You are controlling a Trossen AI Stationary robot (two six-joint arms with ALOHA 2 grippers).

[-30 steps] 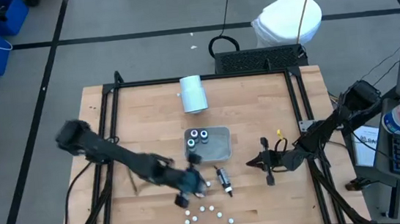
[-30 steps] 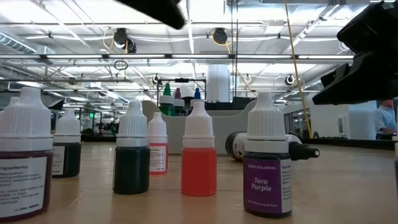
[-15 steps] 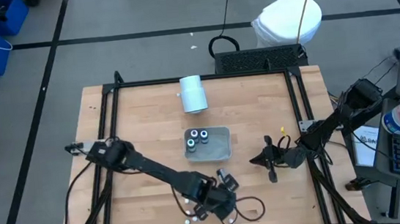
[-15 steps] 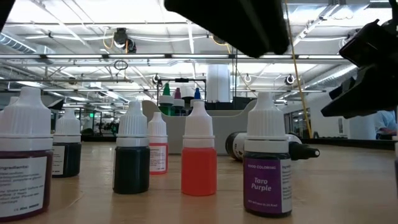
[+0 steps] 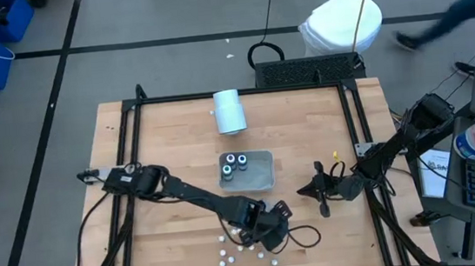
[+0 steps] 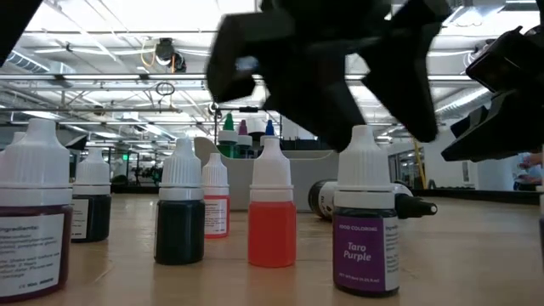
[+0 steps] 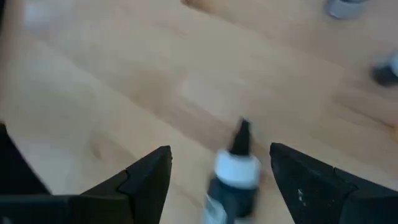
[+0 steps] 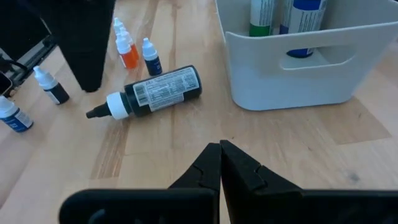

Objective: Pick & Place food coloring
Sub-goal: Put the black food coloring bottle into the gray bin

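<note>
Partly done, judging by the grey rectangular plastic tray (image 5: 263,176) near the middle of the wooden table (image 5: 168,140): three dark bottles with white or green-ringed tops (image 5: 235,165) already standing upright inside, at the end of the tray farther from the right arm; seen too through the right wrist camera as tall bottles with green and blue labels (image 8: 277,15) rising above the tray wall. Still outside, on its side just beside the tray toward the table's front edge, a fourth dark bottle with a white collar and a black nozzle tip (image 8: 149,91). Directly over that lying bottle, the left gripper (image 7: 221,171), fingers spread wide to either side of the white collar, nothing pinched yet. Farther from the tray, near the front edge, a loose cluster of small white-capped dropper bottles (image 5: 247,252), all upright and untouched, among them a purple one labelled Taro Purple (image 6: 365,223) and an orange-red one (image 6: 272,204). Off to the tray's side, well apart, the right gripper (image 8: 220,152), fingers pressed together on nothing, resting low over bare wood. Beyond the tray, toward the table's far edge, a larger white cylinder (image 5: 229,112) standing upright. Left to do, by this reckoning: the lying dark bottle, then the whole small cluster.
</note>
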